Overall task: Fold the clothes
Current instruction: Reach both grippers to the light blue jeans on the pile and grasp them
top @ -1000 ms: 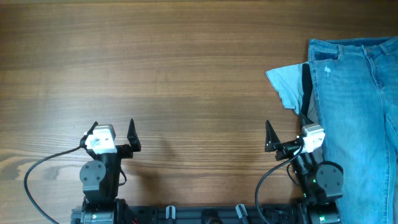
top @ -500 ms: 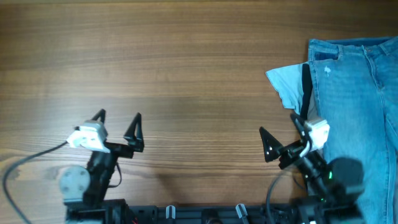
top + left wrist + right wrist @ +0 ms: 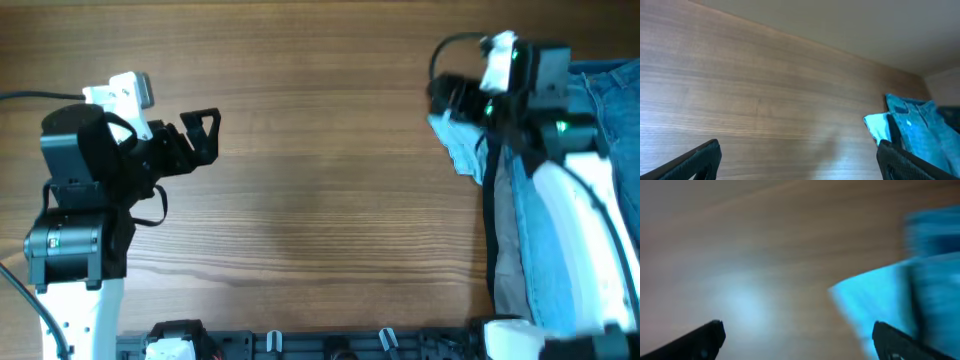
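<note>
The light blue jeans lie flat at the table's right edge, largely covered by my right arm. A pale corner of another cloth sticks out to the left near the waistband. My right gripper is open and empty, up in the air over that corner. The blurred right wrist view shows the pale corner and denim ahead of the open jaws. My left gripper is open and empty over bare wood at the left. The left wrist view shows its jaws apart, with the jeans far off to the right.
The brown wooden table fills the view. The arm bases and a cable sit along the front edge. A pale wall shows beyond the table's far edge.
Both arms rose from the front edge and reached away from it. The right gripper moved up to the pale cloth's corner beside the jeans. The left gripper moved to the upper left.
</note>
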Robot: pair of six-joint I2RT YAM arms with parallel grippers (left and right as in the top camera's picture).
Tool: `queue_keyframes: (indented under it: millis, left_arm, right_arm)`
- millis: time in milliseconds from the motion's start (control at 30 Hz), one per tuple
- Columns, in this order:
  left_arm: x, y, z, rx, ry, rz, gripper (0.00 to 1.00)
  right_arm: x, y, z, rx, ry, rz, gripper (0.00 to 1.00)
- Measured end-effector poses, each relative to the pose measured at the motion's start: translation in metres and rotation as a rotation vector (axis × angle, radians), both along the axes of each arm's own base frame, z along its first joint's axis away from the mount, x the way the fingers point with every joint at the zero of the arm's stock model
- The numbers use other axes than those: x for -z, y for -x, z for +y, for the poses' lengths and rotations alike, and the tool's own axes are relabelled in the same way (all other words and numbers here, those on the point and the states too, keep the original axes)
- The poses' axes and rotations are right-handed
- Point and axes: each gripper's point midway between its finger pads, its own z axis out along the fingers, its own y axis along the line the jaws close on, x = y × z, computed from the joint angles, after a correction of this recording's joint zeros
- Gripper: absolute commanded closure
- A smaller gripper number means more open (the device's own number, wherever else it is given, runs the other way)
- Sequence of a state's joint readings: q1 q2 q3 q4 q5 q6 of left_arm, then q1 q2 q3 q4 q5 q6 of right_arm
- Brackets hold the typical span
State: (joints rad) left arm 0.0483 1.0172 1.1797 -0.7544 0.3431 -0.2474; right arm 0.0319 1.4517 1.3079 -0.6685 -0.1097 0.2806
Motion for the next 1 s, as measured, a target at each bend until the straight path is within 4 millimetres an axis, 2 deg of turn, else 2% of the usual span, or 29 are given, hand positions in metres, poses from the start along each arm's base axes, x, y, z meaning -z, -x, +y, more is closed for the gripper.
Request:
queue_keyframes:
  millis: [33,100,233,300,333,400,433,500,533,567,600,667,767,800,833,933,967,1000]
  left_arm:
    - [0.000,0.000,-0.001,0.000,0.007,0.002,0.00]
    - [0.000,0.001,-0.001,-0.002,0.012,0.008,0.00]
    - [0.000,0.000,-0.001,-0.005,0.021,0.009,0.00]
    - [0.002,-0.002,-0.001,-0.005,0.022,0.017,0.00]
    - [0.006,-0.004,-0.001,-0.005,0.022,0.029,0.00]
    - [0.011,-0.007,-0.001,-0.006,0.023,0.046,0.00]
    - [0.014,-0.009,-0.001,-0.006,0.023,0.056,0.00]
    - [0.022,-0.012,-0.001,-0.006,0.025,0.087,0.00]
    - [0.024,-0.012,-0.001,-0.006,0.025,0.095,0.00]
    - [0.030,-0.014,-0.001,-0.006,0.026,0.114,0.00]
    - [0.033,-0.015,0.000,-0.006,0.027,0.127,0.00]
    - [0.039,-0.018,0.000,-0.007,0.028,0.145,0.00]
    - [0.041,-0.019,0.000,-0.007,0.028,0.154,0.00]
    - [0.041,-0.019,0.000,-0.006,0.028,0.154,0.00]
    - [0.041,-0.019,0.000,-0.007,0.028,0.153,0.02]
    - [0.032,-0.017,0.000,-0.008,0.030,0.127,0.09]
    - [0.020,-0.015,-0.001,-0.009,0.029,0.094,0.12]
    - [0.003,-0.012,-0.001,-0.009,0.028,0.048,0.12]
  right_arm:
    - [0.015,-0.014,-0.030,0.117,0.047,0.016,0.07]
    - [0.036,-0.040,-0.076,0.274,0.098,0.003,0.10]
    - [0.108,-0.061,-0.156,0.493,0.154,0.081,0.22]
    - [0.128,-0.065,-0.168,0.519,0.155,0.094,0.27]
    - [0.149,-0.070,-0.171,0.510,0.155,0.117,0.34]
    - [0.176,-0.073,-0.167,0.467,0.158,0.157,0.37]
    - [0.199,-0.070,-0.164,0.437,0.167,0.206,0.36]
    - [0.209,-0.069,-0.163,0.405,0.186,0.228,0.39]
    - [0.210,-0.069,-0.163,0.392,0.193,0.234,0.61]
    - [0.210,-0.068,-0.163,0.371,0.210,0.241,0.88]
    - [0.210,-0.068,-0.165,0.370,0.223,0.241,0.96]
    - [0.209,-0.070,-0.167,0.362,0.236,0.234,0.96]
    - [0.197,-0.070,-0.169,0.368,0.234,0.215,0.96]
    - [0.176,-0.070,-0.174,0.384,0.229,0.181,0.96]
    - [0.146,-0.069,-0.181,0.407,0.225,0.127,0.96]
    - [0.036,-0.053,-0.202,0.479,0.230,-0.085,0.96]
    - [-0.002,-0.044,-0.202,0.478,0.240,-0.162,0.96]
    - [-0.031,-0.037,-0.196,0.462,0.244,-0.225,0.96]
